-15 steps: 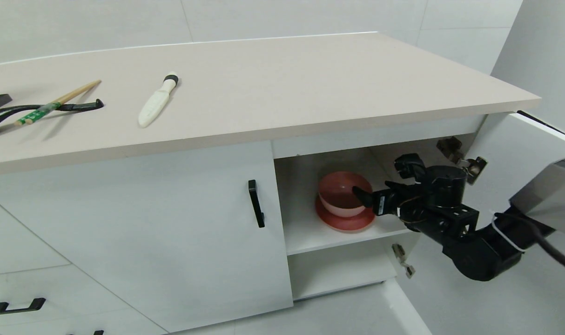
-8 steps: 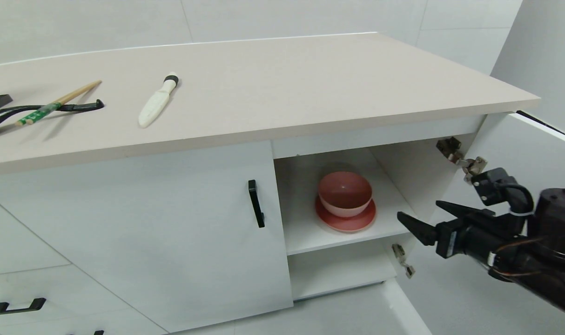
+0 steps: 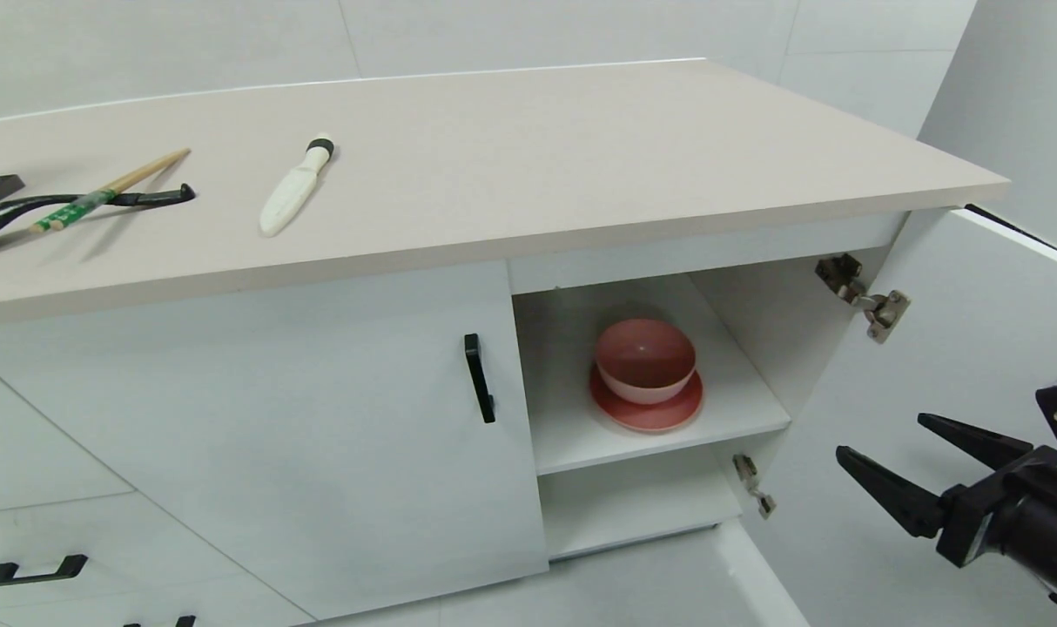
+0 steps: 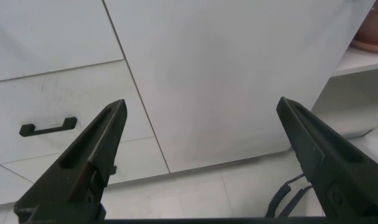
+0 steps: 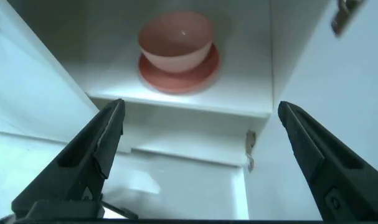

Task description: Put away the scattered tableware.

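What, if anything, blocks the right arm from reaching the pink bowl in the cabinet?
Probably nothing, so yes. The cabinet door stands open, the bowl sits on a plate on the shelf, and the open right end effector faces it with nothing between.

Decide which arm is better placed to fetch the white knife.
Probably left: the knife lies on the counter toward its left, while the right gripper hangs open, low beside the cabinet door.

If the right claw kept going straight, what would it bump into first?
Probably the front of the shelf in the open cupboard, just under the pink bowl on its plate. Nothing stands between it and the right gripper, though depth is unclear.
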